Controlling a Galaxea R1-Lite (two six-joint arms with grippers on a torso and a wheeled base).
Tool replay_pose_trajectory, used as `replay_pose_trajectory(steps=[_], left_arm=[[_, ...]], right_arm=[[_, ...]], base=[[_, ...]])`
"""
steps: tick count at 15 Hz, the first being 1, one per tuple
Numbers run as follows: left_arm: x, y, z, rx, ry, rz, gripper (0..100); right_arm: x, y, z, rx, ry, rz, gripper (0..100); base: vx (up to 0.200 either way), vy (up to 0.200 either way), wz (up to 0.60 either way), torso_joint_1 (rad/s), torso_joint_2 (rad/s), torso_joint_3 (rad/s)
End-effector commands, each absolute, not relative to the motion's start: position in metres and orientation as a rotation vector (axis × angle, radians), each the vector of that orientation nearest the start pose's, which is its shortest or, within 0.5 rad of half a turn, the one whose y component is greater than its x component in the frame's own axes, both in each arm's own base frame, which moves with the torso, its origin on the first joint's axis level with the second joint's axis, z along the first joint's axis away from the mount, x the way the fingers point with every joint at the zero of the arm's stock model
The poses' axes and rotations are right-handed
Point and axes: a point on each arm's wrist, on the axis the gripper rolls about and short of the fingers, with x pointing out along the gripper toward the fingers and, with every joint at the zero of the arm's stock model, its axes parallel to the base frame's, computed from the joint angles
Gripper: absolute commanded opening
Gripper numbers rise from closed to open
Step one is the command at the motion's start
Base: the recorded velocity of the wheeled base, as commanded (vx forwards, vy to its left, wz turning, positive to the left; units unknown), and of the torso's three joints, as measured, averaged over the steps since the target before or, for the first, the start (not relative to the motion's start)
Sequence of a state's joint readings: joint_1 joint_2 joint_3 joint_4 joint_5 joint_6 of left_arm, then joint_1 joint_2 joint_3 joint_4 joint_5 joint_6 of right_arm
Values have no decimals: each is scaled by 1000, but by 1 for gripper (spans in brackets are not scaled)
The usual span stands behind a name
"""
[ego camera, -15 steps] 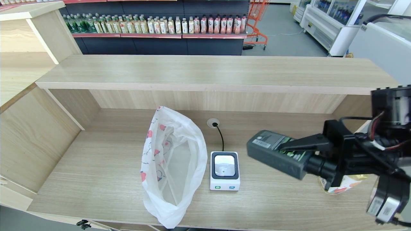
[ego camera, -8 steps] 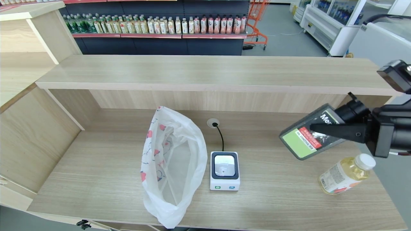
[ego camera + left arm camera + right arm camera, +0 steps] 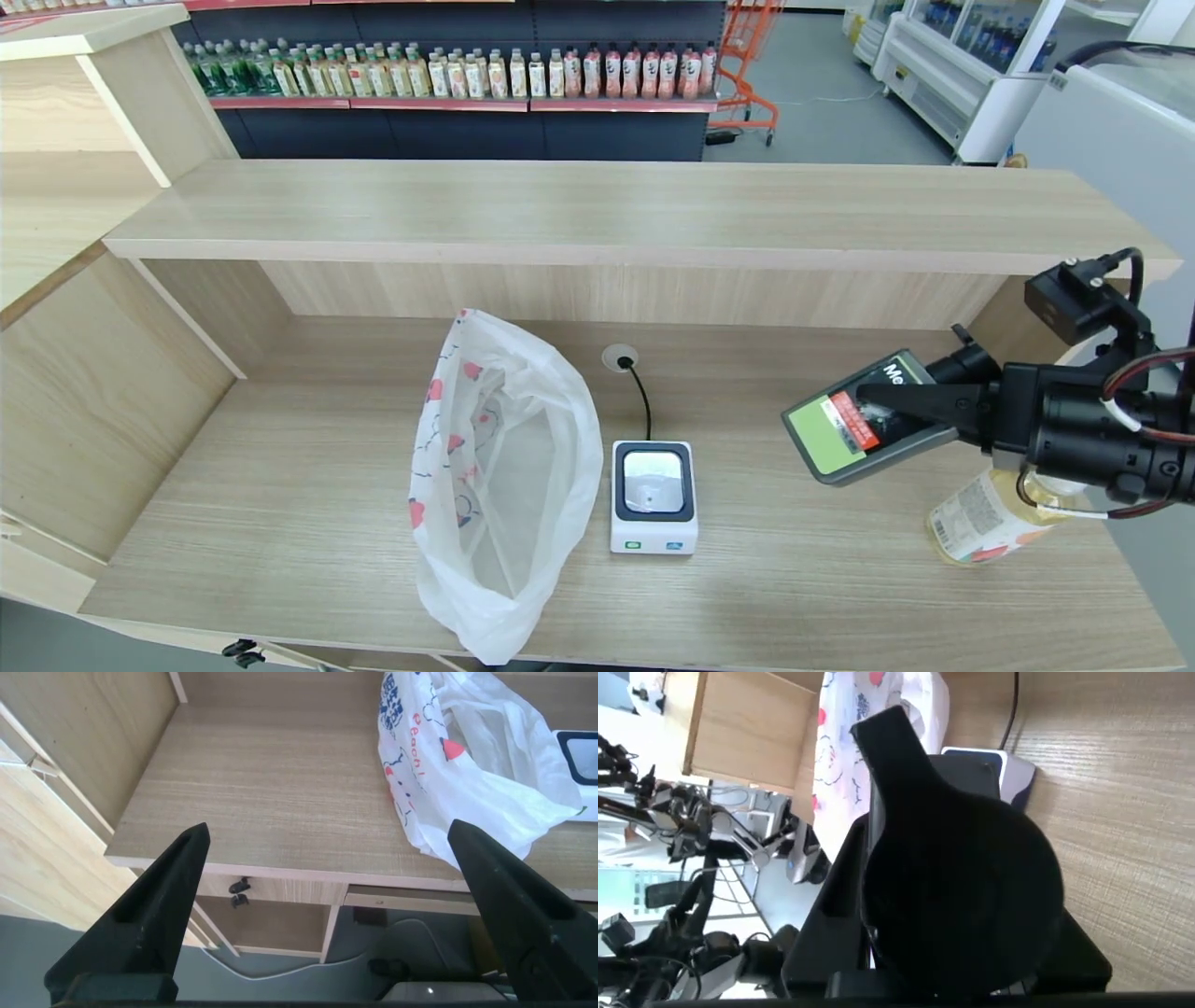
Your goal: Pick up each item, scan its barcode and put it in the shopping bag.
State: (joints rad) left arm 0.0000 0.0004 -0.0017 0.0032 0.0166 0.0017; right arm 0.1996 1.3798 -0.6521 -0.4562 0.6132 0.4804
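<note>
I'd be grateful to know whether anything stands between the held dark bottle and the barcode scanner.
Nothing visible does: only bare counter lies between the dark bottle in the right gripper and the scanner to its left.

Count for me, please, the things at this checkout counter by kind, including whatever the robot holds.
Bottles: 2 (dark grey bottle in the right gripper; clear bottle of yellow liquid on the counter)
Shopping bag: 1
Barcode scanner: 1
Total: 4
</note>
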Motion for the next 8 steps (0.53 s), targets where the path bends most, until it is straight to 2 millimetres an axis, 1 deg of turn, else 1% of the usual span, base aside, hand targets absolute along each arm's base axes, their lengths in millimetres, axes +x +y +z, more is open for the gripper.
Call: replay_pose_trajectory(steps=[1, 7, 8], left_arm=[[-23, 0, 76, 2, 2, 17, 100], [-23, 0, 76, -2, 2, 17, 100], [-23, 0, 76, 0, 0, 18, 100]], right_arm=[[214, 58, 203, 511, 485, 730, 0], [200, 56, 196, 516, 504, 729, 0], [200, 57, 196, 516, 504, 729, 0]], base=[[0, 0, 0, 0, 0, 0], [0, 0, 0, 0, 0, 0], [0, 200, 0, 2, 2, 2]])
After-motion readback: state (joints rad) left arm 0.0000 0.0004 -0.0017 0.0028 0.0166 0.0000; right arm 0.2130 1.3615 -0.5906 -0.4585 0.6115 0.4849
